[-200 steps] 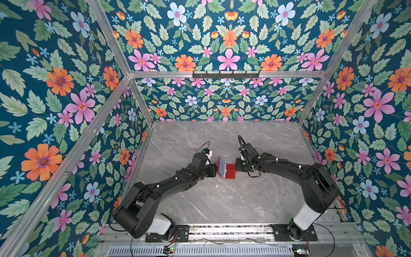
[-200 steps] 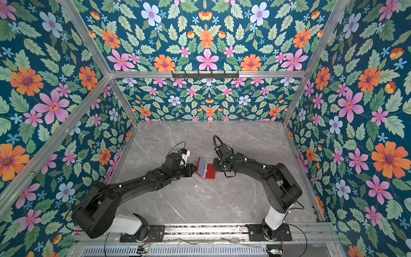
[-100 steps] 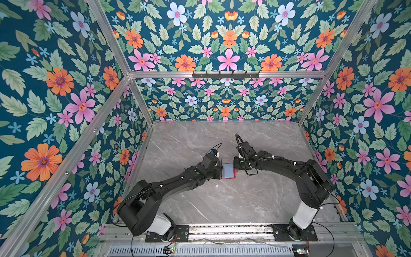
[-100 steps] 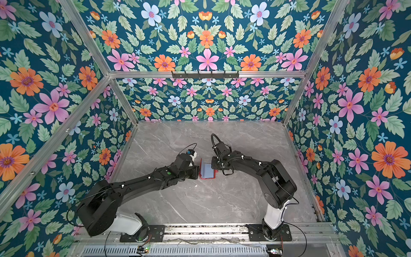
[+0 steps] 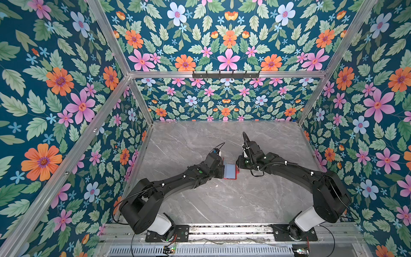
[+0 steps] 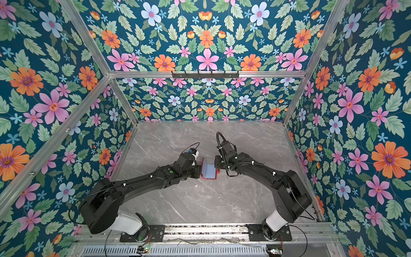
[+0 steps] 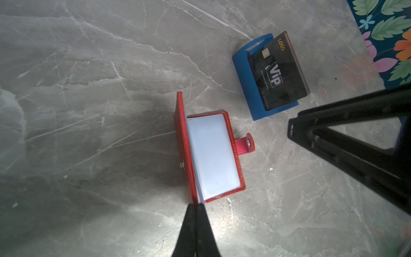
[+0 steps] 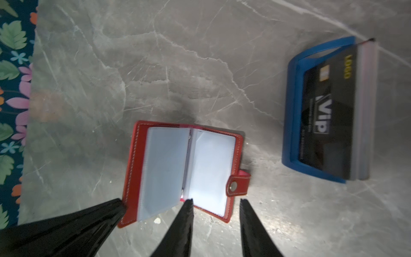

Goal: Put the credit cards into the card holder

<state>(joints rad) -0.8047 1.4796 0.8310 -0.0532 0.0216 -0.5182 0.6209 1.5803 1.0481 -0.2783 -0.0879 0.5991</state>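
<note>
The red card holder lies open on the grey table, bluish sleeves up. One cover stands upright, and my left gripper is shut on its edge together with a sleeve. My right gripper is open at the flat half's near edge, beside the snap tab, and holds nothing. A black "VIP" credit card leans in a small blue stand a short way beyond the holder. Both top views hide card and stand behind the right arm.
The floral side wall rises just past the blue stand. My right gripper's black frame fills one side of the left wrist view. The left gripper's finger shows by the holder's raised cover.
The right gripper has opened and let go of the card holder. The holder is still open on the table. The left gripper has shifted right with its cover.
</note>
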